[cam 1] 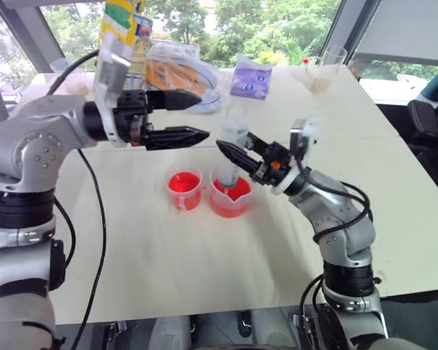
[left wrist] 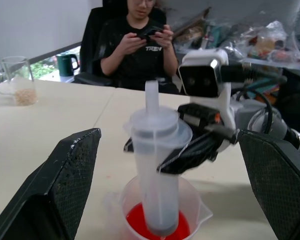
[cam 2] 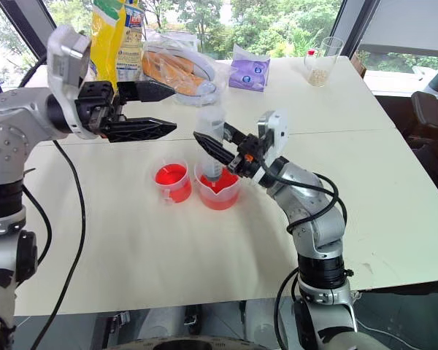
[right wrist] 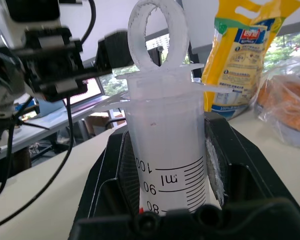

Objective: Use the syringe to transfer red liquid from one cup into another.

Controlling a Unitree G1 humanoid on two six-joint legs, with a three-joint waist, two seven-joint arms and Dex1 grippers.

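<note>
I've got the right gripper (cam 1: 241, 154) with its fingers clamped on the syringe (cam 1: 232, 146), which stands upright with its tip down in the beaker (cam 1: 231, 198) of red liquid (cam 1: 230, 206) mid-table (cam 1: 204, 277). My left gripper (cam 1: 193, 117) hovers just left of the syringe's top, fingers wide apart and holding nothing. The small cup (cam 1: 184, 187) sits just left of the beaker, red inside too.
</note>
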